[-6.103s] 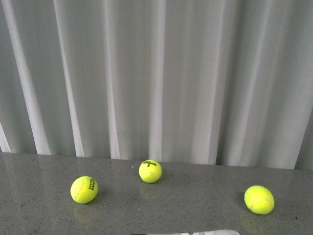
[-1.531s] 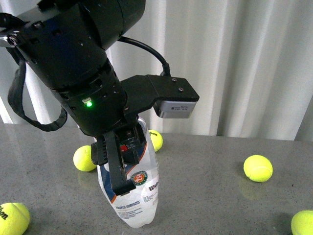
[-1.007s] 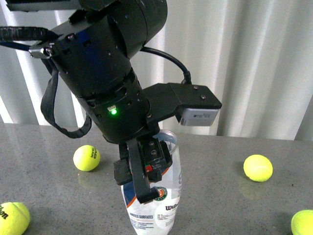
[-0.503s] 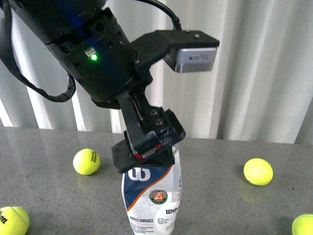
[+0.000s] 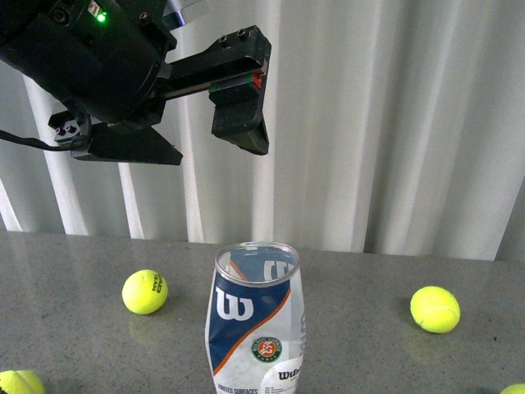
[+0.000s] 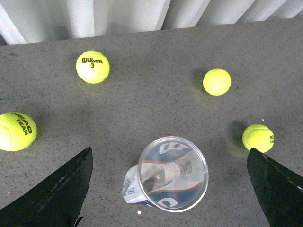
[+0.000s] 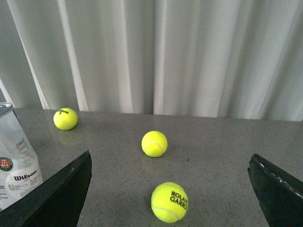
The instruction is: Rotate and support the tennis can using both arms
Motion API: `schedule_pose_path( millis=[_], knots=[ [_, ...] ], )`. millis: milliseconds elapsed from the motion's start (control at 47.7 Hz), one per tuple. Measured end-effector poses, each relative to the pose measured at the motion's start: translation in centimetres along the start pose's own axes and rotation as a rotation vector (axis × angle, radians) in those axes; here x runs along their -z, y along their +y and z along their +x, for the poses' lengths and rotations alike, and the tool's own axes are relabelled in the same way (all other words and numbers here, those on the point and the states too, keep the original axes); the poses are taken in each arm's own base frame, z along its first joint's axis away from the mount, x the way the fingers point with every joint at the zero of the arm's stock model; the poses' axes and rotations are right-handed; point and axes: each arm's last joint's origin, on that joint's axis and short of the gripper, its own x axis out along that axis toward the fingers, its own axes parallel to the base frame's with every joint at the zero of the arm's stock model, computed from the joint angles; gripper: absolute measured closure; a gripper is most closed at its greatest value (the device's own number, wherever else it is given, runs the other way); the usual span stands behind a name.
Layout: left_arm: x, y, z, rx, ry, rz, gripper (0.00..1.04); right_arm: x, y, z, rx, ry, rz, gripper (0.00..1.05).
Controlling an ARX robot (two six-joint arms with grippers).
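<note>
In the upper left of the front frame, the bulky black left arm's pincer hangs with its fingers spread wide, gripping nothing, high above the counter. Below it, at lower centre, the clear plastic tennis can with its blue, white and orange Wilson label stands upright and open-topped on the grey speckled counter, between yellow tennis balls. The right pincer shows spread fingers, near the can but apart from it.

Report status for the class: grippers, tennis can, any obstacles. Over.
Left gripper open, raised above the tennis can. Right gripper open, holding nothing. Can upright on table, open-topped, unsupported. Loose tennis balls around it, none touching.
</note>
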Motion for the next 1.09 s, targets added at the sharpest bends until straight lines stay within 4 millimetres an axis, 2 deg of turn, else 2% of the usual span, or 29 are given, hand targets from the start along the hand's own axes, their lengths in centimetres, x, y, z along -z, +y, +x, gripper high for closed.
schedule_pose_path(
  millis=[63,147,294,419,629,839,1091],
  knots=[
    [0.1,-0.2,0.1,-0.060,-0.061,0.023,0.10,0.0,0.0,0.0,0.001,0.000,0.000,0.07],
    [1.8,0.7,-0.6,-0.350,-0.385,0.074,0.26,0.0,0.0,0.0,0.001,0.000,0.000,0.07],
    [5.5,2.6,-3.3,-0.469,-0.609,0.052,0.47,0.0,0.0,0.0,0.001,0.000,0.000,0.07],
    [8.7,3.9,-5.2,-0.493,-0.646,0.047,0.67,0.0,0.0,0.0,-0.001,0.000,0.000,0.07],
    [13.7,5.0,-6.9,-0.482,-0.610,0.058,1.02,0.0,0.0,0.0,0.001,0.000,0.000,0.07],
    [17.6,5.7,-9.1,-0.497,-0.613,0.058,1.01,0.0,0.0,0.0,0.001,0.000,0.000,0.07],
    [20.4,6.1,-10.8,-0.478,-0.610,0.065,1.01,0.0,0.0,0.0,0.001,0.000,0.000,0.07]
  ],
)
